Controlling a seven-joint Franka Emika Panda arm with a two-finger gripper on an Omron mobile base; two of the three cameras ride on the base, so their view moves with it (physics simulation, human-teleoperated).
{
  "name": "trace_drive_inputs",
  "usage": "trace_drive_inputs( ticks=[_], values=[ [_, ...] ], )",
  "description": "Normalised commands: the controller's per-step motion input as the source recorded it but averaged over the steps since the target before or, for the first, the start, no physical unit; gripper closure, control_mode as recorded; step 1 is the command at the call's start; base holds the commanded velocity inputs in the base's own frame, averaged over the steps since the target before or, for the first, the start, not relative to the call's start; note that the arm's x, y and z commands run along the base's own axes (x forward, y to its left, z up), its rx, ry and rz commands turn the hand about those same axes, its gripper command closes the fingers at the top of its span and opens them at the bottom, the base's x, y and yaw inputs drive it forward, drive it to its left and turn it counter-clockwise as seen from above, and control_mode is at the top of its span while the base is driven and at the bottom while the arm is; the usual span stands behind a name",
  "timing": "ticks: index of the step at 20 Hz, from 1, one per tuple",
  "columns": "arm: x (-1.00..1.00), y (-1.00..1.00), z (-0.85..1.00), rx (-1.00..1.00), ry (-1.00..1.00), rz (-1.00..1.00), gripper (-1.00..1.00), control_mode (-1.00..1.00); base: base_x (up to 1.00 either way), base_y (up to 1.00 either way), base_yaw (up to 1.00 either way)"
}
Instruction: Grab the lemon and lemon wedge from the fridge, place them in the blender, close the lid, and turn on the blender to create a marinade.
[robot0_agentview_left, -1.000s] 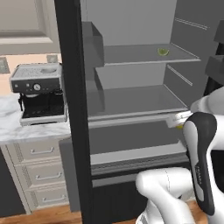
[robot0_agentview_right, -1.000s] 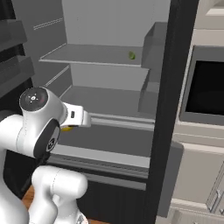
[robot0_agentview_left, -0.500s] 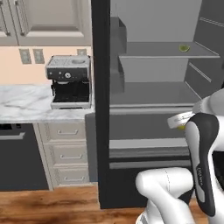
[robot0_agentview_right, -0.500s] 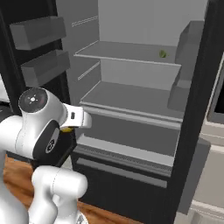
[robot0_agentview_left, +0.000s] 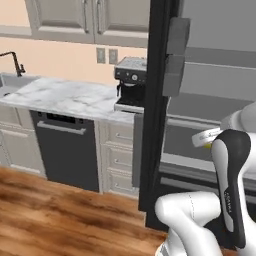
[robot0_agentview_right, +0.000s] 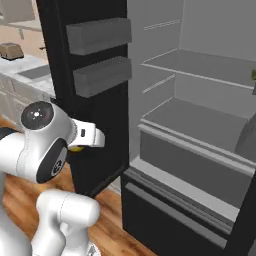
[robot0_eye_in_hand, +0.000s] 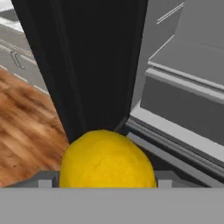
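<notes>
The robot's gripper (robot0_eye_in_hand: 105, 186) has the lemon (robot0_eye_in_hand: 107, 161) in it. In the hand view the lemon sits right at the bottom, between the 2 finger tips, and the jaws stand wide because the fruit is fat and fills the gap. It looks like a firm hold, tight on both sides.

The lemon is bright yellow, round and a little bumpy. From the right base view just a small yellow bit (robot0_agentview_right: 76, 148) peeks out under the white wrist. From the left base view a pale yellow edge (robot0_agentview_left: 202, 140) shows beside the arm.

The fridge (robot0_agentview_right: 190, 125) is open, with grey shelves and 2 boxy bins on its black door (robot0_agentview_right: 95, 100). The lemon is out of the fridge, held low in front of the door edge, above the wood floor (robot0_eye_in_hand: 26, 118). I think the arm keeps it tucked close to its body so it stays safe on the way to the blender.

On the far left is a marble counter (robot0_agentview_left: 65, 97) with a coffee machine (robot0_agentview_left: 131, 85) on it. A small green thing (robot0_agentview_right: 253, 75) sits on a far fridge shelf, too small to tell what it is.
</notes>
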Motion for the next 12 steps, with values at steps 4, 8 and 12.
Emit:
trace_drive_inputs(
  ticks=[4, 8, 12],
  values=[
    [0.0, 0.0, 0.0, 0.0, 0.0, 0.0, 1.0, 1.0, -0.05, 0.0, 0.63],
    [0.0, 0.0, 0.0, 0.0, 0.0, 0.0, 1.0, 1.0, -0.01, 0.0, 0.71],
    [0.0, 0.0, 0.0, 0.0, 0.0, 0.0, 1.0, 1.0, -0.01, 0.06, 0.75]
  ],
)
